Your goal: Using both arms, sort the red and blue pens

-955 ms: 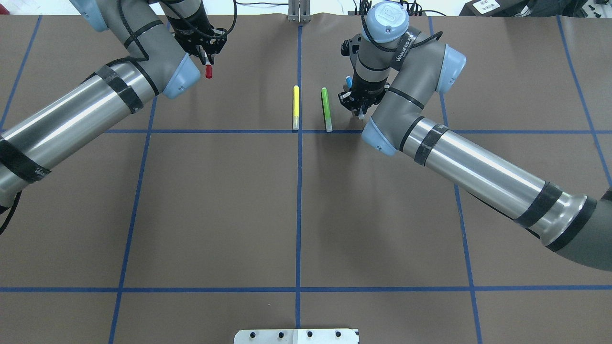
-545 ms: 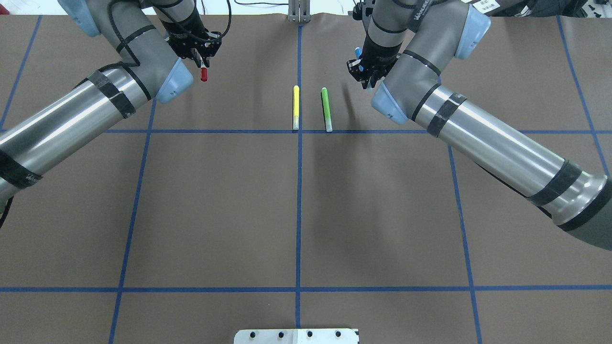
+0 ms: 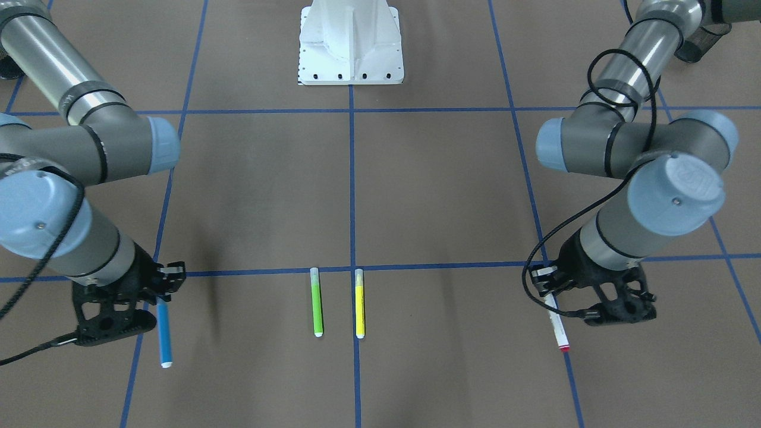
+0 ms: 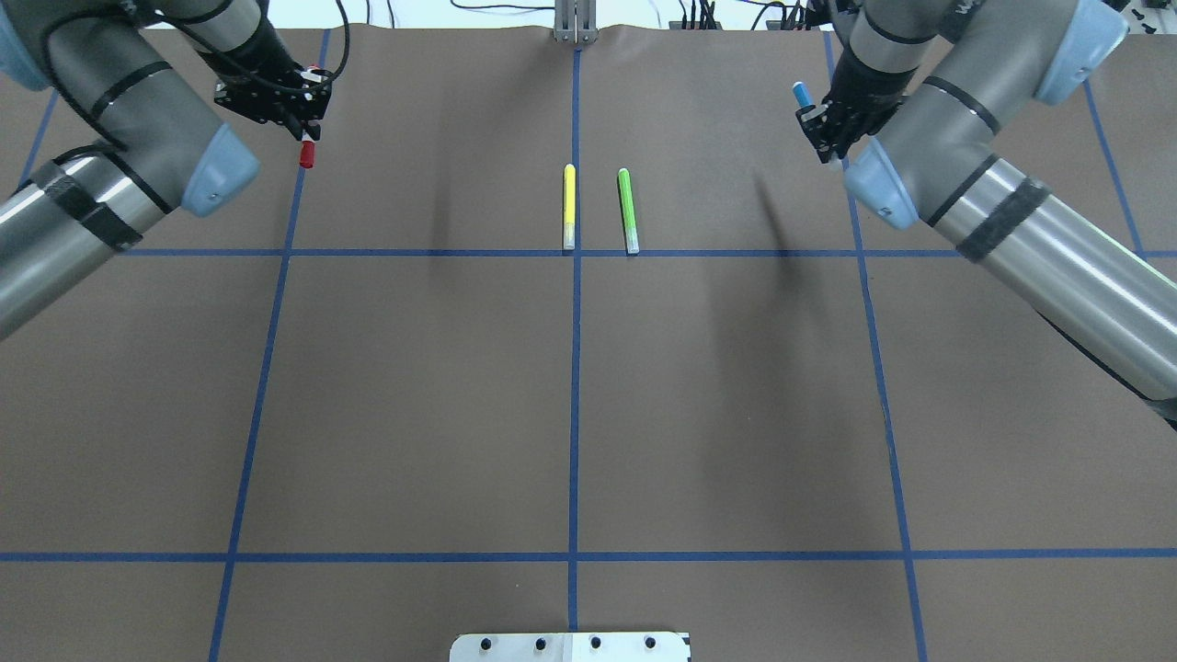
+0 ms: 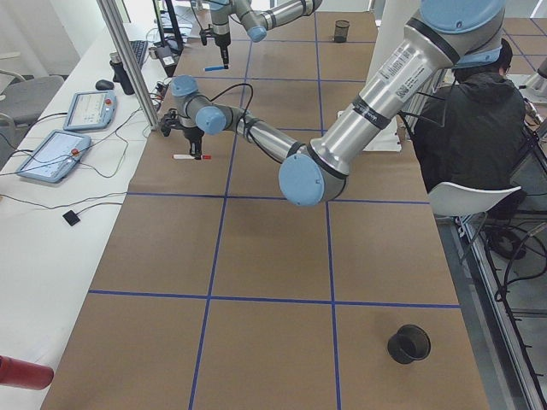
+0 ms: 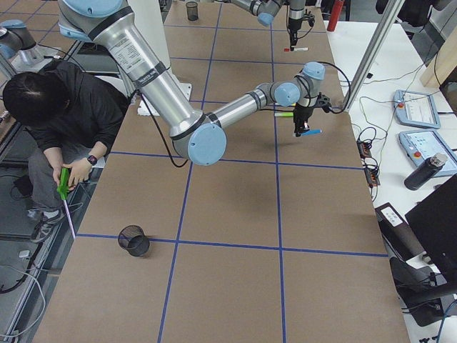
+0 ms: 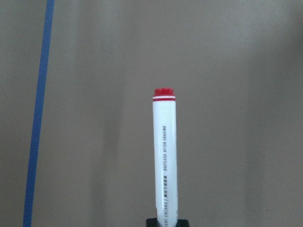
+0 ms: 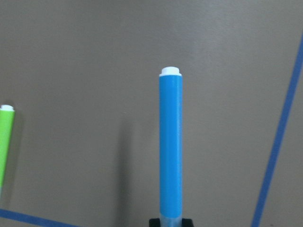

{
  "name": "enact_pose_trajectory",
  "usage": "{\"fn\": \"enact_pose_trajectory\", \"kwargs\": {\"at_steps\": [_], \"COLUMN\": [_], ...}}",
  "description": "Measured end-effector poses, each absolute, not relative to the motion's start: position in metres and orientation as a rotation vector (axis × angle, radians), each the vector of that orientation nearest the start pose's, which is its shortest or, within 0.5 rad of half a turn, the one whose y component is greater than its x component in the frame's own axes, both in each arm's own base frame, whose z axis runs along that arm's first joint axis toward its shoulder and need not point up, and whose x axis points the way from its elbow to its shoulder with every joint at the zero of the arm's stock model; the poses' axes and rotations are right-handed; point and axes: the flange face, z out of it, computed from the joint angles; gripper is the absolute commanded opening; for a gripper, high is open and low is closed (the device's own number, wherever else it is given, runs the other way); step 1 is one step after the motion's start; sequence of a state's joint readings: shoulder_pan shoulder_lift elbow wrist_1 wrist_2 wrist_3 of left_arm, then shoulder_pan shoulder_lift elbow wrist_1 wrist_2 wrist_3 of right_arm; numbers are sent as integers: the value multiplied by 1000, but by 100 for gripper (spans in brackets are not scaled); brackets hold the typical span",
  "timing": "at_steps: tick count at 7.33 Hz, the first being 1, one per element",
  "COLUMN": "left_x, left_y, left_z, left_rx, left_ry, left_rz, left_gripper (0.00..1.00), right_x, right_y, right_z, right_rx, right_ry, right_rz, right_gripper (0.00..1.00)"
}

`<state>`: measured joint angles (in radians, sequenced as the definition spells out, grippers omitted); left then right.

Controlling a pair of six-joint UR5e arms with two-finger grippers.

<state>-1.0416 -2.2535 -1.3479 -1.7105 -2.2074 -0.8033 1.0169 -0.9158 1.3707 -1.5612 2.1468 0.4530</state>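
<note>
Both arms have swung outward since half a second ago. Taking the robot's forward as twelve o'clock, the left gripper (image 4: 294,118) has slid toward nine and now sits over the blue tape line on that side. It stays clamped on the red-capped marker (image 4: 306,153). The marker hangs above the surface (image 4: 414,386), level or nearly so, its red cap pointing back toward six.

The right gripper (image 4: 818,129) has travelled the opposite way, toward three o'clock, and has reached the tape line on its own side. Its jaws are still closed on the blue highlighter (image 3: 164,333), which is also carried clear of the surface with its shadow falling well apart from it. From the wrist camera the blue barrel runs straight out from the jaws to a white end.

The two pens are now far apart, one out at each flank.

Between them the yellow highlighter (image 4: 569,207) and the green highlighter (image 4: 628,210) lie side by side where they lay before. They sit at the centre line, the yellow one just on the nine o'clock side of it, untouched.
</note>
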Motion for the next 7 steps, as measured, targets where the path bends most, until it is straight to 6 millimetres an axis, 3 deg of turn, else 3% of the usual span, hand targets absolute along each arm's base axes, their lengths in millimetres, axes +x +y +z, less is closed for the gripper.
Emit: {"fn": "enact_pose_trajectory", "kwargs": {"at_steps": [1, 3, 7], "left_x": [295, 259, 178], "left_y": [-673, -664, -643], "left_z": [326, 315, 338], "left_rx": [75, 90, 78], "left_ry": [826, 795, 671], "left_rz": [-44, -5, 118], "left_gripper": [0, 0, 0], "right_x": [-292, -234, -123], "right_y": [-662, -656, -640], "right_z": [379, 403, 493], "right_rx": [120, 98, 39], "right_ry": [-695, -609, -461], "right_rz": [-238, -317, -461], "right_gripper": [0, 0, 0]}}
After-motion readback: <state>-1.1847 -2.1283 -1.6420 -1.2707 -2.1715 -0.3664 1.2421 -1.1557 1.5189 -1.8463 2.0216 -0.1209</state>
